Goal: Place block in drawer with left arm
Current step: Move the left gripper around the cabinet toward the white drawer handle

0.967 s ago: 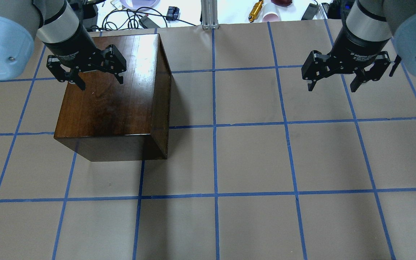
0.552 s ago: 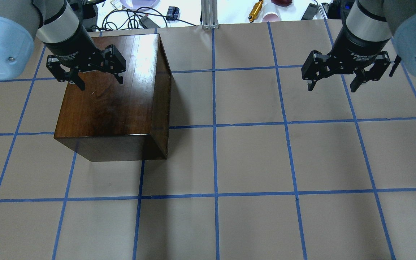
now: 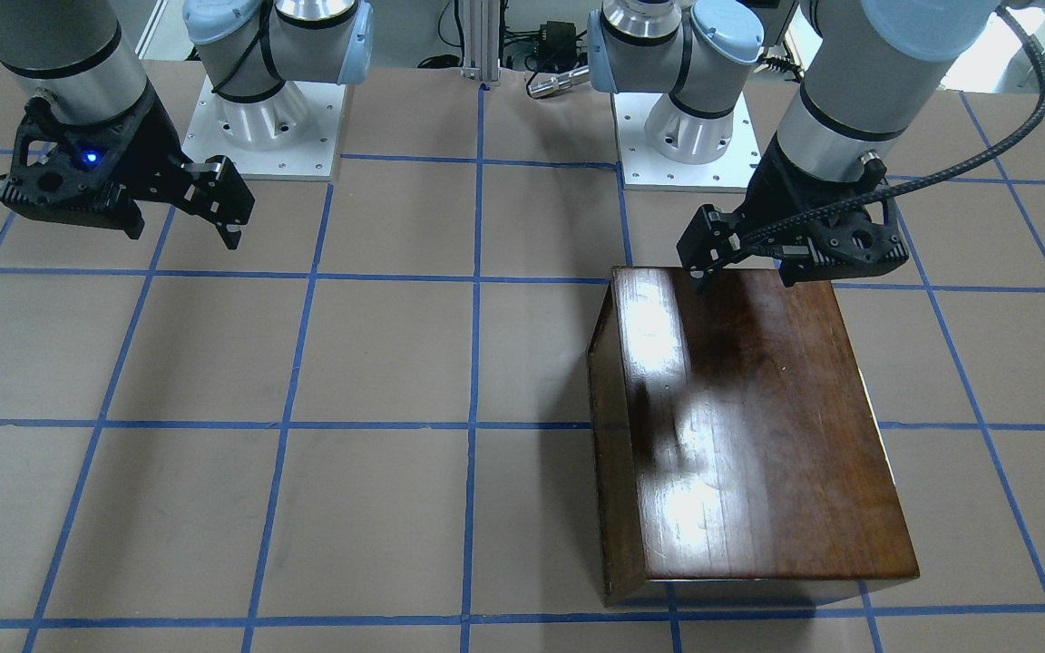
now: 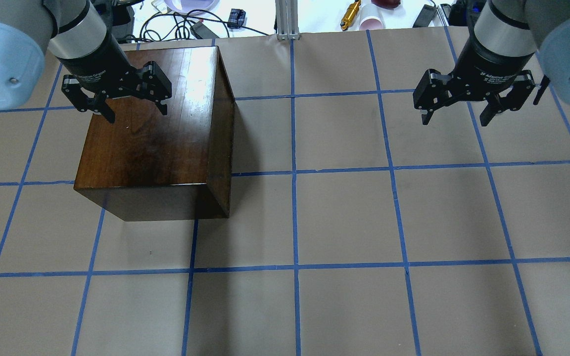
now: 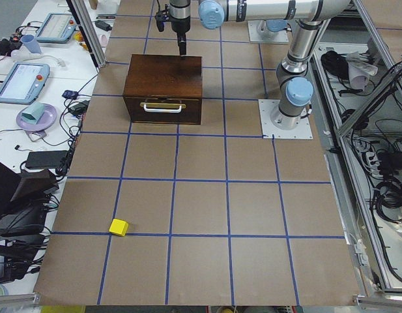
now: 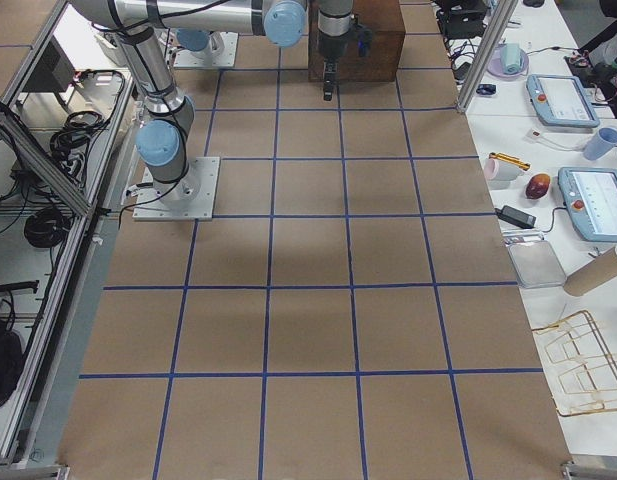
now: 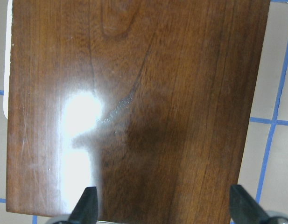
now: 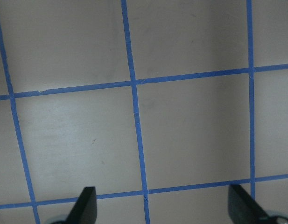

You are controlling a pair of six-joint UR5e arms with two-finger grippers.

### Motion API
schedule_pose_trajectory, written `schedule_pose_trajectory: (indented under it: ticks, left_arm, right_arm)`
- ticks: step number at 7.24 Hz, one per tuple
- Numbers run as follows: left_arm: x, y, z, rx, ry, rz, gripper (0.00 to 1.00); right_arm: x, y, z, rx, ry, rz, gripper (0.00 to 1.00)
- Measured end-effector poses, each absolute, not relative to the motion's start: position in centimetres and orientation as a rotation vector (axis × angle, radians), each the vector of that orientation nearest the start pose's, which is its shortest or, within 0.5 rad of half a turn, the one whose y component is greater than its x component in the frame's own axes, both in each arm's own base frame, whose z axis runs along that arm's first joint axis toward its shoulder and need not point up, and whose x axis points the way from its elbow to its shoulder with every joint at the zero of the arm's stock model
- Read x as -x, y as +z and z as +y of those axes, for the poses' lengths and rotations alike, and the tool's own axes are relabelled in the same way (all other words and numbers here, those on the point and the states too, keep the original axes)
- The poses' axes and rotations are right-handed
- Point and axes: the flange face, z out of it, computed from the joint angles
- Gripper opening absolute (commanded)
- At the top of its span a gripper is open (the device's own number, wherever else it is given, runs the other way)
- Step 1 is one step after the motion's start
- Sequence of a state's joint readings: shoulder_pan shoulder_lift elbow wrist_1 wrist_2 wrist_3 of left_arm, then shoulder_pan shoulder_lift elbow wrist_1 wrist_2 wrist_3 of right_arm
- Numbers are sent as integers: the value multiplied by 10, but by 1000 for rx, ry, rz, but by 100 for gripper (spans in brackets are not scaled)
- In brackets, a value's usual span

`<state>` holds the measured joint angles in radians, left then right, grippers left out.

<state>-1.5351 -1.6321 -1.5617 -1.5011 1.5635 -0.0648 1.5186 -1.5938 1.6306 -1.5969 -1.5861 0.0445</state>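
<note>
The table [image 4: 344,212] is covered in brown paper marked with a blue tape grid; its far edge, in the overhead view, runs just behind the wooden box [image 4: 151,133], which stands in the left half with one back corner close to that edge; the surface between the box and the right arm is open, as is the whole near half; the drawer [image 5: 163,109] faces the table's left end and sits shut, flush with the box face, a pale handle across its front; the left gripper [image 4: 138,113] hangs over the rear part of the box lid, its fingers [image 7: 86,205] spread wide and grasping nothing, with the glossy lid below them; the right gripper [image 4: 455,118] hangs over bare table in the right half, likewise spread and holding nothing; the block [image 5: 118,227] lies on the table toward the left end, on a blue tape line, well apart from the box and from the left gripper, outside both sets of jaws; count: one block, one box with one drawer, two arms, two grippers
</note>
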Motion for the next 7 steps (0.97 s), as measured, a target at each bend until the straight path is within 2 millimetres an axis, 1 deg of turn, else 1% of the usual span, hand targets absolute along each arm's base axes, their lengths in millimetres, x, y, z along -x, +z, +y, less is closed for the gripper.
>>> schedule_pose_trajectory:
  ticks: [1, 2, 5, 6, 7]
  left_arm:
    - [109, 470, -524, 122, -28, 3147, 100]
    - [95, 471, -525, 138, -24, 3150, 100]
    - [43, 481, -529, 271, -28, 3144, 100]
    - [19, 486, -530, 338, -44, 3133, 100]
    - [-13, 490, -532, 423, -58, 3122, 100]
  right_arm:
    - [-107, 472, -487, -152, 17, 3153, 100]
    - [-106, 472, -487, -153, 17, 3153, 100]
    - [-106, 472, -487, -153, 17, 3153, 100]
    - [-106, 472, -487, -153, 18, 3153, 100]
    - [-107, 472, -487, -152, 18, 3153, 100]
